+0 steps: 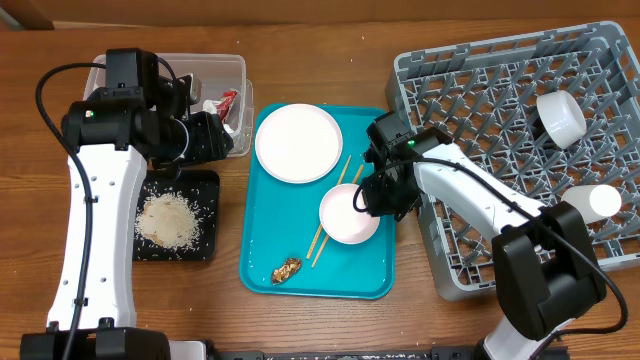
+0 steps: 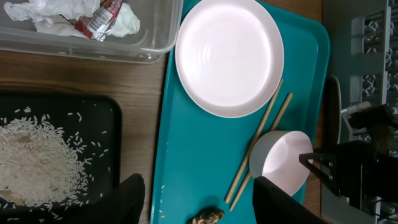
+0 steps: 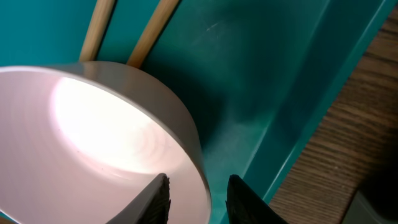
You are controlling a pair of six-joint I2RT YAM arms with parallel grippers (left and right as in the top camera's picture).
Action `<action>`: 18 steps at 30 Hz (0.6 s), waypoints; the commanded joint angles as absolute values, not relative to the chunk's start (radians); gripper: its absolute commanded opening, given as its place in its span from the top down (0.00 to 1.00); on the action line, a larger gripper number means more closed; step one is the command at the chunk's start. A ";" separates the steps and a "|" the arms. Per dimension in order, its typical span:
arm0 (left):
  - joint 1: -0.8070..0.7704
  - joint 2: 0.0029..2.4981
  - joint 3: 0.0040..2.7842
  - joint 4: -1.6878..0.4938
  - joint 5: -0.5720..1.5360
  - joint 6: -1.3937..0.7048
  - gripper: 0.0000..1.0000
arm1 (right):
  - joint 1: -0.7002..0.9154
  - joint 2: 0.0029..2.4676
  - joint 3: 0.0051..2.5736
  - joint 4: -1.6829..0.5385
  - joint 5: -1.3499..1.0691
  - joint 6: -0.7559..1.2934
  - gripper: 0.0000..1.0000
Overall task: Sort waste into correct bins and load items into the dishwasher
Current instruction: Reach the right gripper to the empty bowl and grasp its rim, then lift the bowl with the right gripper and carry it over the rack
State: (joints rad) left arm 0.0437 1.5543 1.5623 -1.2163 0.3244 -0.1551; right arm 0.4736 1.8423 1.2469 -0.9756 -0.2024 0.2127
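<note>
Although the crumpled white napkin (image 2: 46, 18) and loose white rice (image 2: 34, 162) are lying binned, 4 things are waiting; the round white bowl (image 1: 348, 215) is being straddled at its rim by the parted right gripper (image 3: 198, 190), the left gripper (image 2: 199, 199) being held agape, empty.

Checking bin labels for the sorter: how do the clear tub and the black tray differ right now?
The clear tub is see-through and looks deeper; the black tray is opaque and shallow. The tub holds a crumpled white napkin and a red-and-white wrapper; the tray holds loose rice. Both are rectangular, similar in footprint, and sit left of the teal tray.
</note>
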 commanded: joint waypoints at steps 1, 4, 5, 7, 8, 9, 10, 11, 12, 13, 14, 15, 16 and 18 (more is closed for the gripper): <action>0.045 1.552 1.571 -1.219 0.314 -0.161 0.42 | 0.477 1.850 1.226 -0.965 -0.203 0.215 0.68; 0.045 1.552 1.571 -1.219 0.314 -0.161 0.42 | 0.477 1.851 1.205 -0.954 -0.203 0.215 0.73; 0.045 1.552 1.571 -1.219 0.314 -0.161 0.42 | 0.477 1.851 1.200 -0.954 -0.203 0.215 0.74; 0.045 1.552 1.571 -1.219 0.314 -0.161 0.42 | 0.477 1.851 1.199 -0.955 -0.203 0.214 0.83; 0.045 1.552 1.571 -1.219 0.314 -0.162 0.42 | 0.477 1.851 1.199 -0.953 -0.203 0.214 0.89; 0.045 1.552 1.571 -1.219 0.314 -0.161 0.42 | 0.477 1.851 1.199 -0.950 -0.203 0.214 0.96; 0.045 1.552 1.571 -1.219 0.314 -0.161 0.42 | 0.477 1.851 1.201 -0.950 -0.203 0.214 0.96; 0.045 1.552 1.571 -1.219 0.314 -0.162 0.42 | 0.477 1.851 1.204 -0.955 -0.203 0.214 0.96; 0.045 1.552 1.571 -1.220 0.314 -0.161 0.41 | 0.477 1.851 1.211 -0.962 -0.203 0.214 0.96; 0.045 1.552 1.571 -1.220 0.314 -0.161 0.42 | 0.477 1.850 1.220 -0.971 -0.203 0.214 0.96; 0.045 1.552 1.571 -1.221 0.314 -0.162 0.41 | 0.476 1.850 1.239 -0.991 -0.203 0.213 0.96; 0.045 1.552 1.571 -1.223 0.314 -0.161 0.41 | 0.476 1.848 1.264 -1.014 -0.202 0.209 0.96; 0.045 1.552 1.571 -1.223 0.314 -0.162 0.42 | 0.475 1.847 1.290 -1.036 -0.202 0.205 0.96; 0.045 1.552 1.571 -1.223 0.314 -0.162 0.41 | 0.471 1.838 1.360 -1.085 -0.201 0.178 0.96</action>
